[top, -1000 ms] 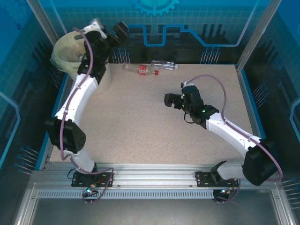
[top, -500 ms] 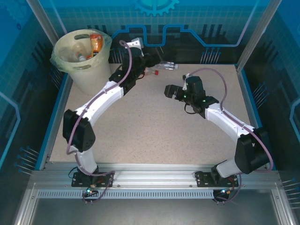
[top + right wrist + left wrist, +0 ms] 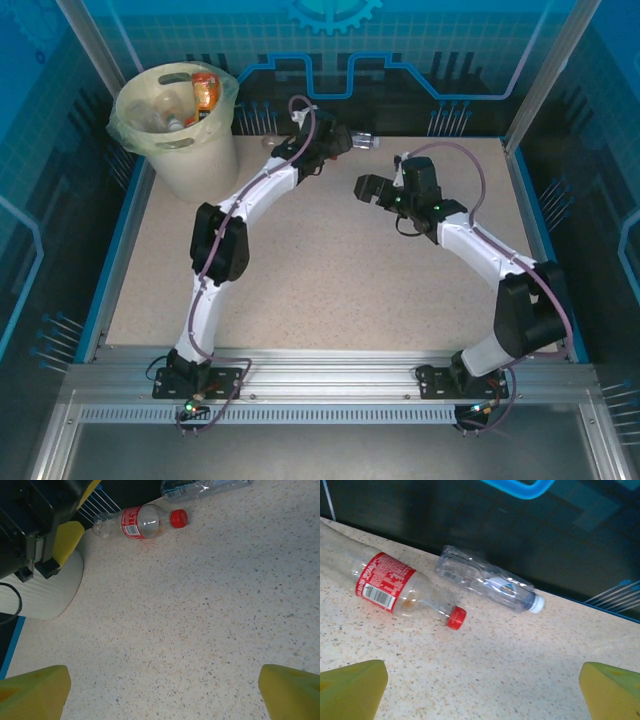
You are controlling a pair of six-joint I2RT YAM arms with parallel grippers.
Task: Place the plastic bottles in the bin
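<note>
My left gripper (image 3: 482,680) hangs wide open and empty, its yellow fingers (image 3: 350,687) in the bottom corners of the wrist view. Two bottles lie on the table (image 3: 530,655) ahead of it. The red-label bottle (image 3: 395,590) is on its side at left centre, with its red cap (image 3: 456,617) toward mid-frame. The clear bottle (image 3: 487,580) is just beside it, upper middle, close to the dark back wall. In the top view the bin (image 3: 200,165) stands upper left with bottles inside. My right gripper (image 3: 365,187) sits centre right, also open and empty.

I judge the red-label bottle the easier pick. I should slide left in the frame until its labelled middle sits between my fingers. Then I would turn the wrist so the jaws cross its long axis. I would go down nearly to the table and close gently, since it may roll or buckle. I must not knock the clear bottle against the wall.
</note>
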